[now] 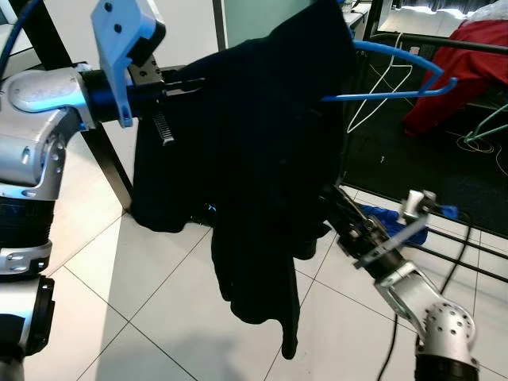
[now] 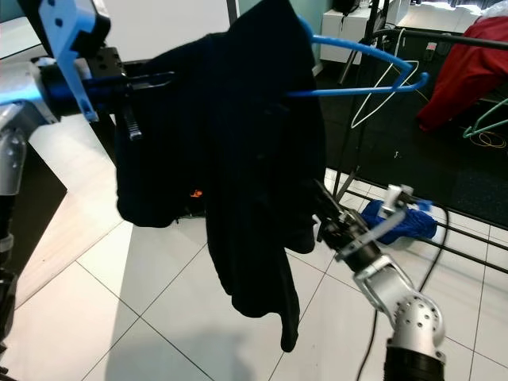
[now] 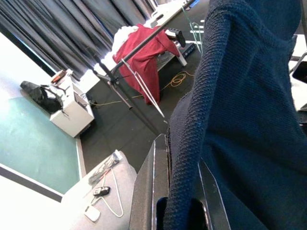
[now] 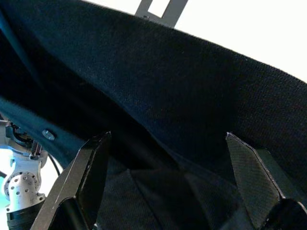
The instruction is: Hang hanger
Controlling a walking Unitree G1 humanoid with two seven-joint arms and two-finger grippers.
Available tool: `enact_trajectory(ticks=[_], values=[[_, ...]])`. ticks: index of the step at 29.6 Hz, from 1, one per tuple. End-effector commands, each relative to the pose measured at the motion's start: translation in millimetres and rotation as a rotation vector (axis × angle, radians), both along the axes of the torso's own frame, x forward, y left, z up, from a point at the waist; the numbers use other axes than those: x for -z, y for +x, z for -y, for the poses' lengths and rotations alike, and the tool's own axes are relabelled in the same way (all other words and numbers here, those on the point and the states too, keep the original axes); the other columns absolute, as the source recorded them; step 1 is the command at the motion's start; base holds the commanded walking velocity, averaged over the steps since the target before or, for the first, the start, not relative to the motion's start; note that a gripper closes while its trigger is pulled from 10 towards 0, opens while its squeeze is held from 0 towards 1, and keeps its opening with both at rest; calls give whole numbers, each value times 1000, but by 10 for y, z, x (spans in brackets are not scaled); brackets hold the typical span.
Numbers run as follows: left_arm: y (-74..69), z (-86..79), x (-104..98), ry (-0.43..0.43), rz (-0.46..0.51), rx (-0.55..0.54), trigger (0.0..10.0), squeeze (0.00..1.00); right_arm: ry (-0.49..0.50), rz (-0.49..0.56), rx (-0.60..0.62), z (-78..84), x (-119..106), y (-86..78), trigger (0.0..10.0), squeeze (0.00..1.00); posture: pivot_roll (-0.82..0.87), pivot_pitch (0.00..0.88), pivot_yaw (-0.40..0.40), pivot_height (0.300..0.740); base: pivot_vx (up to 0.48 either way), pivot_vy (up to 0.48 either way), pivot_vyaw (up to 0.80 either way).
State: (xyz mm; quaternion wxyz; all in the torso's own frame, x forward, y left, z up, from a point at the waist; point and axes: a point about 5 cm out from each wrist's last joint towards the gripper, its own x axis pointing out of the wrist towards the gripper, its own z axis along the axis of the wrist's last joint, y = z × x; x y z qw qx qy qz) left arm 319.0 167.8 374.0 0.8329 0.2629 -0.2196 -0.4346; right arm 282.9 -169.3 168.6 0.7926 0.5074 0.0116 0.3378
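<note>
Up at head height, the left gripper [image 1: 186, 83] is clenched on the shoulder of a dark sweater [image 1: 254, 159], which hangs on a blue hanger [image 1: 397, 75] whose bare shoulder end juts out toward a black clothes rail [image 1: 444, 41]. Lower down, the right gripper [image 4: 168, 182] reaches into the sweater's hanging folds with its fingers [image 4: 88, 167] spread apart, grasping nothing. A red garment [image 1: 468, 63] is draped behind the rail, above a dark floor [image 1: 159, 317].
</note>
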Motion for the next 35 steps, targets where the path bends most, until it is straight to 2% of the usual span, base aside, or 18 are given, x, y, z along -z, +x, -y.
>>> enact_trajectory(ticks=[1, 12, 14, 20, 30, 31, 33, 34, 35], values=[[-42, 17, -96, -21, 46, 12, 0, 0, -10, -14, -20, -39, 4, -16, 10000, 0, -93, 55, 57, 740, 0, 0, 0], [-46, -10, -112, -26, 55, 0, 0, 0, -20, -21, -16, 70, -12, -94, 10000, 0, -96, 49, 50, 740, 0, 0, 0], [-33, -31, -117, -31, 60, -15, 0, 0, -28, -23, 12, 169, -42, -169, 10000, 0, -103, 47, 50, 740, 0, 0, 0], [-16, -44, -133, -41, 69, -29, 0, 0, -39, -72, 46, 269, 7, -309, 10000, 0, -109, 50, 51, 740, 0, 0, 0], [-15, -41, -135, -43, 69, -31, 0, 0, -33, -97, 52, 276, 46, -364, 10000, 0, -112, 55, 55, 740, 0, 0, 0], [-33, 0, -136, -49, 69, -6, 0, 0, -28, -111, 46, 208, 67, -343, 10000, 0, -110, 57, 55, 740, 0, 0, 0], [-33, 0, -136, -49, 69, -6, 0, 0, -28, -111, 46, 208, 67, -343, 10000, 0, -110, 57, 55, 740, 0, 0, 0], [-46, 21, -134, -50, 69, 8, 3255, 0, -25, -118, 43, 172, 73, -322, 10000, 0, -109, 57, 57, 740, 0, 0, 0], [-46, 21, -134, -50, 69, 8, 3255, 0, -25, -118, 43, 172, 73, -322, 10000, 0, -109, 57, 57, 740, 0, 0, 0]])
